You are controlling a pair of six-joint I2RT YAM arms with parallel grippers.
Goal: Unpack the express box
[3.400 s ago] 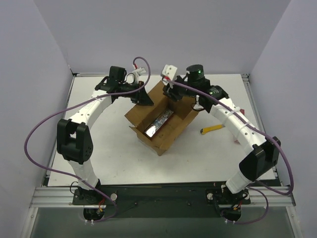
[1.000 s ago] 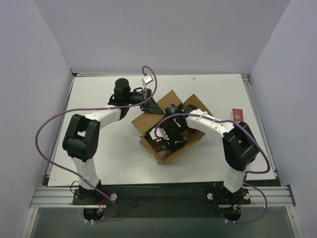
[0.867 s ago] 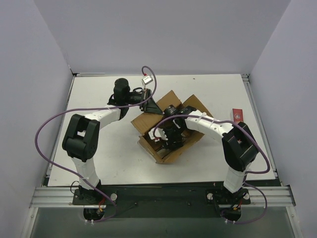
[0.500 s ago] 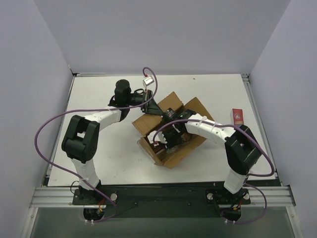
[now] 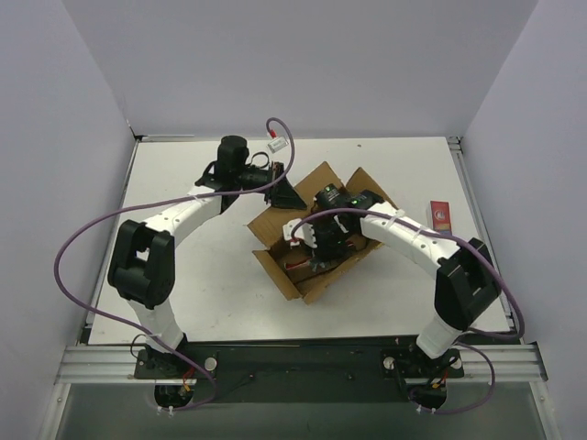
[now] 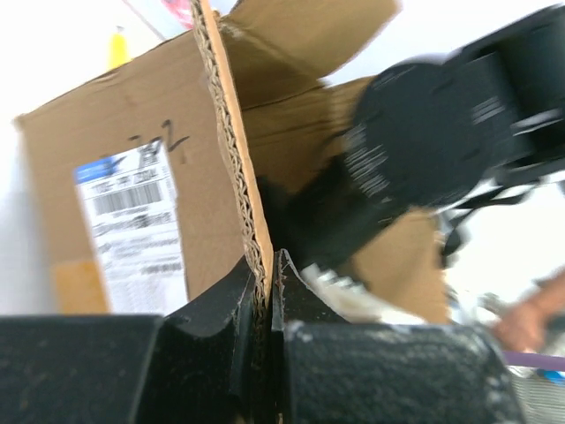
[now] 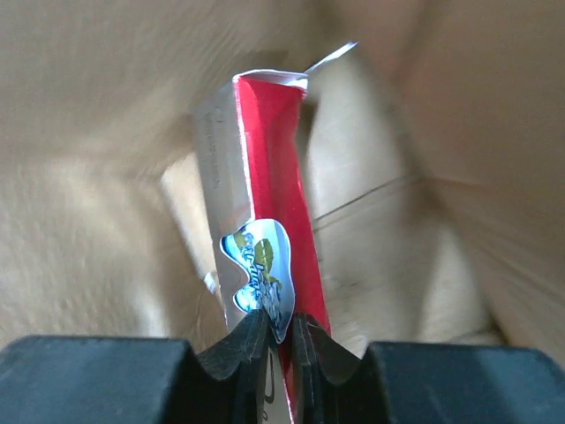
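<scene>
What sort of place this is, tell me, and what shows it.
Probably a robot test cell: plain lilac walls enclose a white tabletop, and two black-and-white robot arms, bolted at its near edge, handle a brown corrugated cardboard express box.

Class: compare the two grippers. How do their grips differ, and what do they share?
The left gripper pinches the express box by a brown corrugated flap; the right gripper pinches a slim red-and-white carton. The left gripper sits at the box's edge; the right gripper is down inside the box. Both are shut on thin cardboard.
</scene>
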